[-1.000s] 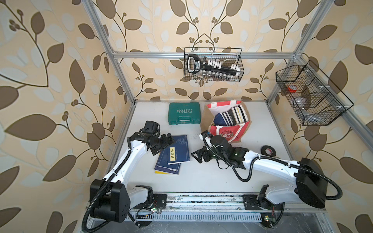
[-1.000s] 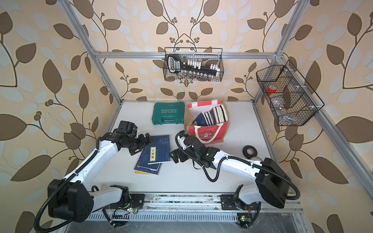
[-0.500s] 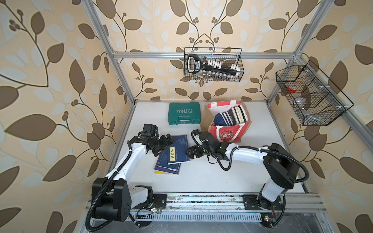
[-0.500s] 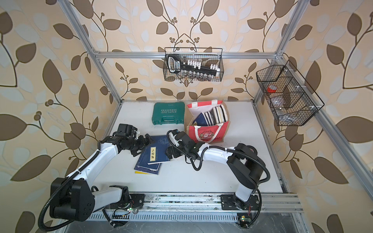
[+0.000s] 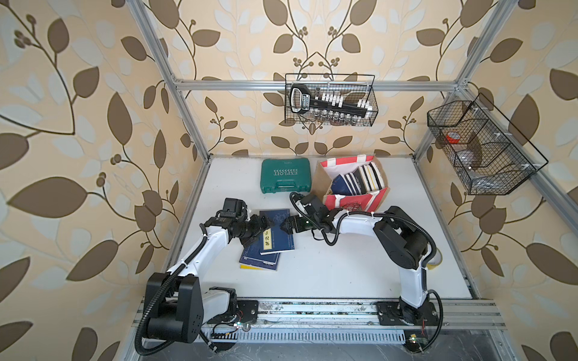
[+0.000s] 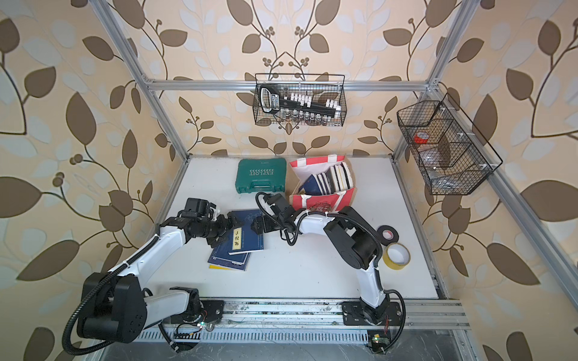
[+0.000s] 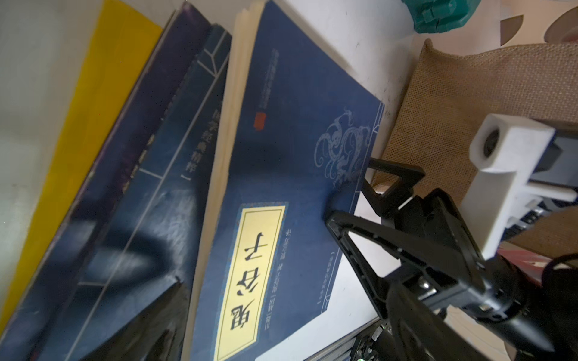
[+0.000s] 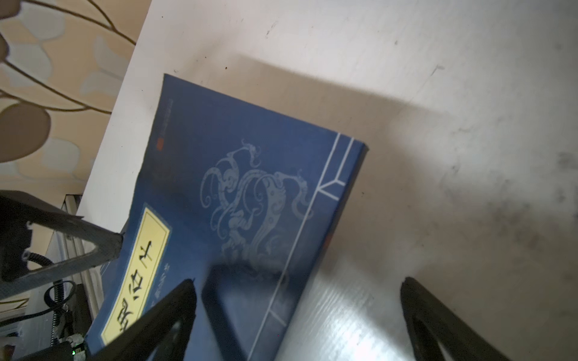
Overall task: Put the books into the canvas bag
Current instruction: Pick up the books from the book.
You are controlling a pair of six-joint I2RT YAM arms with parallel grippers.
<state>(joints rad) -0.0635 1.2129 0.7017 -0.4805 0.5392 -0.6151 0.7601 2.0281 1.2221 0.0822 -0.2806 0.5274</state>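
A short stack of books lies left of the table's centre. The top book [image 5: 278,234] is navy with a yellow title label, over another navy book [image 5: 261,258] and a yellow one [image 7: 103,93]. My left gripper [image 5: 258,231] is open at the stack's left edge, with the top book [image 7: 281,175] between its spread fingers. My right gripper [image 5: 286,224] is open at the top book's right edge: one finger [image 8: 162,315] is over the cover [image 8: 250,193], the other over bare table. The canvas bag [image 5: 372,200] stands behind, with several books upright inside.
A green tool case [image 5: 285,178] lies left of the bag. A black tape roll [image 6: 387,233] and a yellow one [image 6: 396,255] sit at the right. Wire baskets hang on the back wall [image 5: 331,100] and the right wall [image 5: 478,147].
My right arm has swung left from the table's middle to the top book's right edge. My left gripper has stayed at the stack's left edge.
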